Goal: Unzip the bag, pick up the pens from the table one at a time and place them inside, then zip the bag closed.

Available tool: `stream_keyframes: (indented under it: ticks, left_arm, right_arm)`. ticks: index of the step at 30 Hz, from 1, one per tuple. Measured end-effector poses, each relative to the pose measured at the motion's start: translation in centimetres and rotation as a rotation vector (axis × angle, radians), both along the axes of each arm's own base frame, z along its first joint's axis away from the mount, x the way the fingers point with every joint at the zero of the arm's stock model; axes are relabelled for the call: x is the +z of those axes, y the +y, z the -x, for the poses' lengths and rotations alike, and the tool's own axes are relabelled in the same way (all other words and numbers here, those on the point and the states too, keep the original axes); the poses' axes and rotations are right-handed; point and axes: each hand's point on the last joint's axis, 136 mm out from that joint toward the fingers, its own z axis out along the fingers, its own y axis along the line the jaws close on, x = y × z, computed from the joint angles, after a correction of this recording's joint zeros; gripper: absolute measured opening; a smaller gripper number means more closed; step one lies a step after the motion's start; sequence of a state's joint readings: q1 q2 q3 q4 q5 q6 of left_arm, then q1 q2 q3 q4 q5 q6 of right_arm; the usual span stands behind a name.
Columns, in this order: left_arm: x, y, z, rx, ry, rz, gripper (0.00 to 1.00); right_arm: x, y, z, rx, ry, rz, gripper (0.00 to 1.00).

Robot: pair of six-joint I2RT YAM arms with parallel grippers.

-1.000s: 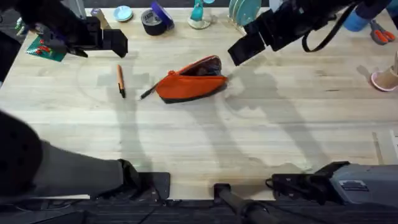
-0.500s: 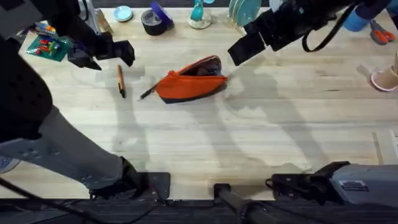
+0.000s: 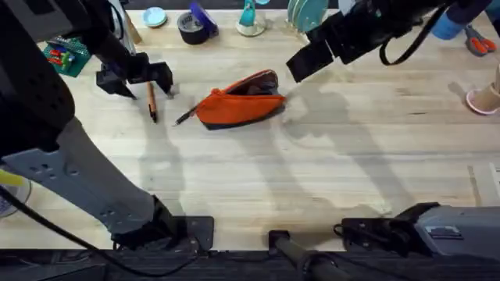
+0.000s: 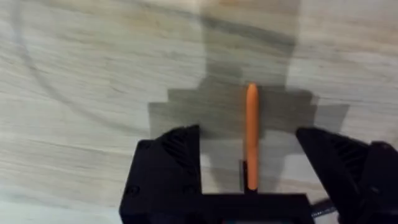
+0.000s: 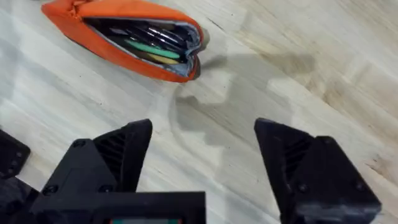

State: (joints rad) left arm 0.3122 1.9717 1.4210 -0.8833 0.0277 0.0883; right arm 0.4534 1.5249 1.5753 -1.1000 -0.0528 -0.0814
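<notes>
The orange bag lies unzipped in the middle of the table, several pens visible inside its mouth. An orange pen lies left of it on the table, and a dark pen lies by the bag's left end. My left gripper hovers open over the upper end of the orange pen, which sits between the fingers, untouched. My right gripper hangs open above and to the right of the bag, holding nothing.
Along the far edge stand a tape roll, a small blue dish, a teal stand and plates. A green box sits far left, a pink cup and scissors far right.
My left gripper has moved right and nearer, from just beyond the orange pen to over it. The right arm, bag and pens have stayed put.
</notes>
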Motion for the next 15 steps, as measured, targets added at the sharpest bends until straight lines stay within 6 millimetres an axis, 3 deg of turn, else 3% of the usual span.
stream_keyframes:
  ticks: [8, 11, 14, 15]
  left_arm:
    - [0.01, -0.12, -0.23, 0.007, -0.008, 0.007, 0.798]
    - [0.01, -0.15, -0.24, 0.008, -0.008, 0.007, 0.573]
    - [0.07, -0.26, -0.33, 0.011, -0.012, 0.014, 0.13]
    - [0.1, -0.27, -0.38, 0.009, -0.012, 0.011, 0.071]
  right_arm:
    - [0.0, 0.0, 0.01, 0.0, 0.0, 0.0, 0.995]
    - [0.0, 0.0, 0.01, 0.0, 0.0, 0.0, 0.996]
    - [0.0, 0.0, 0.0, 0.0, 0.0, 0.0, 0.996]
    - [0.0, 0.0, 0.01, 0.0, 0.0, 0.0, 0.995]
